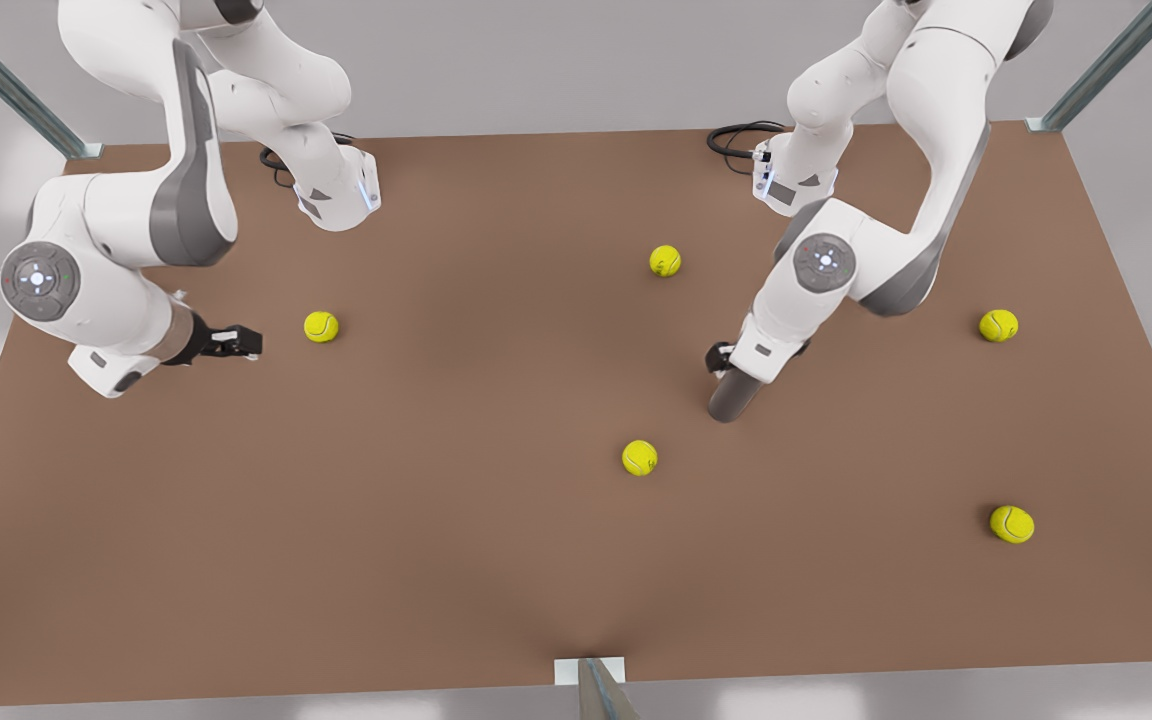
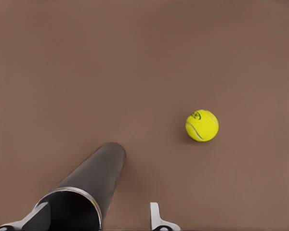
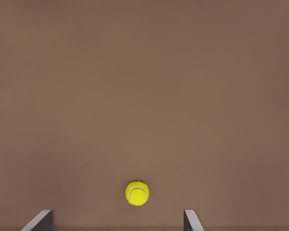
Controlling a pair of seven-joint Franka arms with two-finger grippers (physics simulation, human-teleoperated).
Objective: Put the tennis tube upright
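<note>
The tennis tube [image 1: 733, 398] is a dark grey cylinder under the arm on the front view's right. In the left wrist view the tennis tube [image 2: 94, 175] runs away from the camera, its silvery-rimmed open end nearest and its far end down at the table. My left gripper [image 1: 729, 372] [image 2: 99, 207] is open around that rim. One finger [image 2: 38, 217] overlaps the tube's mouth and the other finger [image 2: 155, 219] stands clear of its wall. My right gripper [image 1: 246, 343] [image 3: 118, 212] waits open at the front view's left, facing a yellow ball [image 1: 321, 326] [image 3: 137, 192].
Several yellow tennis balls lie loose on the brown table [image 1: 456, 540]: one [image 1: 639, 458] [image 2: 202, 125] just in front of the tube, one [image 1: 665, 261] behind it, and two [image 1: 998, 325] [image 1: 1011, 524] toward the front view's right edge. Metal posts stand at the back corners.
</note>
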